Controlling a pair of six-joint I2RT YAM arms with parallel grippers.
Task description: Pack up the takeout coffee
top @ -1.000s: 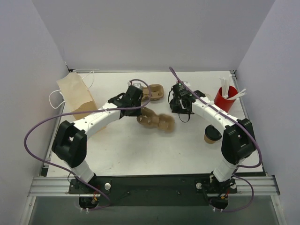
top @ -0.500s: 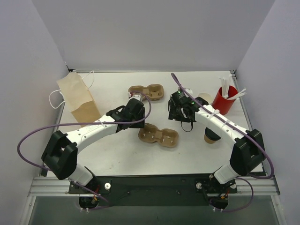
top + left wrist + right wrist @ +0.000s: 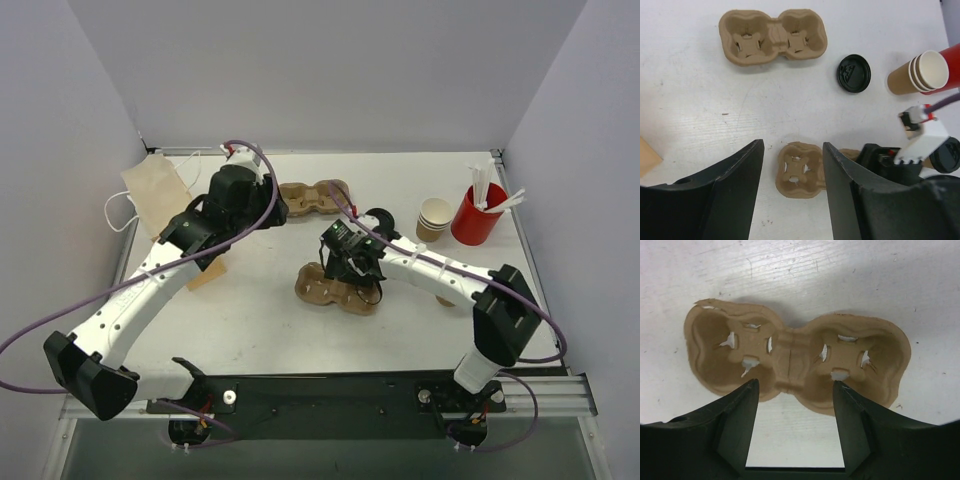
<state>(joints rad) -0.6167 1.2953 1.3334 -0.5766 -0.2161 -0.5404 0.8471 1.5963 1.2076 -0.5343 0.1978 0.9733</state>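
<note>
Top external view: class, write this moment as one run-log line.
right hand: open, over near cup carrier | left hand: open, empty | carrier wells: both empty

Top cam: high behind arm bases, down on whole table (image 3: pixel 250 330). L wrist: high up, facing down. R wrist: close over near carrier (image 3: pixel 795 360), seen in all 3

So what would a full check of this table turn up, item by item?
Surface: white table, scuffed.
Job's things: tan paper cup with black lid, mostly hidden behind the right arm; near brown pulp two-cup carrier, empty; brown paper bag at left.
Clutter: second pulp carrier, loose black lid, stacked beige cups, red cup of white sticks.
Grippers: left gripper open, raised, empty; right gripper open over the near carrier.
Cables: purple cables loop along both arms.
Surroundings: plain pale walls.
</note>
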